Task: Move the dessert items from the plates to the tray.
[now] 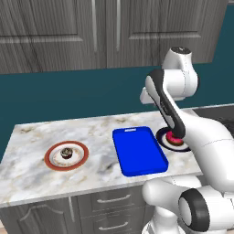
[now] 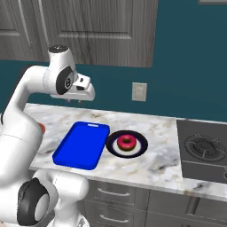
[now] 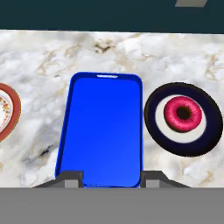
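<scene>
My gripper [image 3: 112,177] hangs high above the tray [image 3: 103,131], fingers apart, holding nothing. Donut [image 3: 183,113] sits on the navy plate [image 3: 153,113], probably the nearer first pick.

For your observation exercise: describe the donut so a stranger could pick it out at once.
On the marble counter, right of the blue tray, lies a navy plate. The donut sits at its centre: the only pink-red ring, unlike the brown cupcake.

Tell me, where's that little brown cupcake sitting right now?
In the left base view the cupcake sits on the red-rimmed white plate at the left of the marble counter, left of the blue tray.
</scene>
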Robot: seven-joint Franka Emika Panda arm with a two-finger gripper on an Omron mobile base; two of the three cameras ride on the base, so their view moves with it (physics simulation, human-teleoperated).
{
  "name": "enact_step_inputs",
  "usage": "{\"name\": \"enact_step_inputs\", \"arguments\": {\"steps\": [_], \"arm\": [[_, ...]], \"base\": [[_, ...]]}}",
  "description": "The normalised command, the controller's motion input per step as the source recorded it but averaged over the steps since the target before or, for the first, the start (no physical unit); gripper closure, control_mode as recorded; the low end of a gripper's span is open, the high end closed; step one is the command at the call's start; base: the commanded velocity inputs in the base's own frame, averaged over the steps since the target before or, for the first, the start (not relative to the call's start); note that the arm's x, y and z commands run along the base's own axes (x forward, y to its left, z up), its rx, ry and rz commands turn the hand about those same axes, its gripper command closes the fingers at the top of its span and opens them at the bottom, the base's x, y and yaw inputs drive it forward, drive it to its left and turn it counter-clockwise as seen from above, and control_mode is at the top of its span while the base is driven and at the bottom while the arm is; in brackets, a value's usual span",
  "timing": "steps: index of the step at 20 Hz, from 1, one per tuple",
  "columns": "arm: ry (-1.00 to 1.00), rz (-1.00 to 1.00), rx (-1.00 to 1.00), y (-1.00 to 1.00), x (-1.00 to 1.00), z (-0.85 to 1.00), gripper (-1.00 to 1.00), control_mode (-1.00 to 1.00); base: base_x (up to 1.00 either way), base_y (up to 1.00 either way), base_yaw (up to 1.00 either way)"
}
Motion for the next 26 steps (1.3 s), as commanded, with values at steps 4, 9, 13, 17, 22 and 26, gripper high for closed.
{"name": "enact_step_inputs", "arguments": {"steps": [4,9,13,17,22,26], "arm": [[0.0,0.0,0.0,-0.02,0.0,-0.1,-1.0,-1.0],[0.01,0.0,0.0,-0.28,0.0,-0.2,-1.0,-1.0],[0.01,0.0,0.0,-0.29,0.0,-0.28,-1.0,-1.0],[0.0,0.0,0.0,-0.19,0.0,-0.33,-1.0,-1.0],[0.0,0.0,0.0,-0.21,0.0,-0.35,-1.0,-1.0],[0.0,0.0,0.0,-0.26,0.0,-0.35,-1.0,-1.0]], "base": [[0.0,0.0,0.0],[0.0,0.0,0.0],[0.0,0.0,0.0],[0.0,0.0,0.0],[0.0,0.0,0.0],[0.0,0.0,0.0]]}}
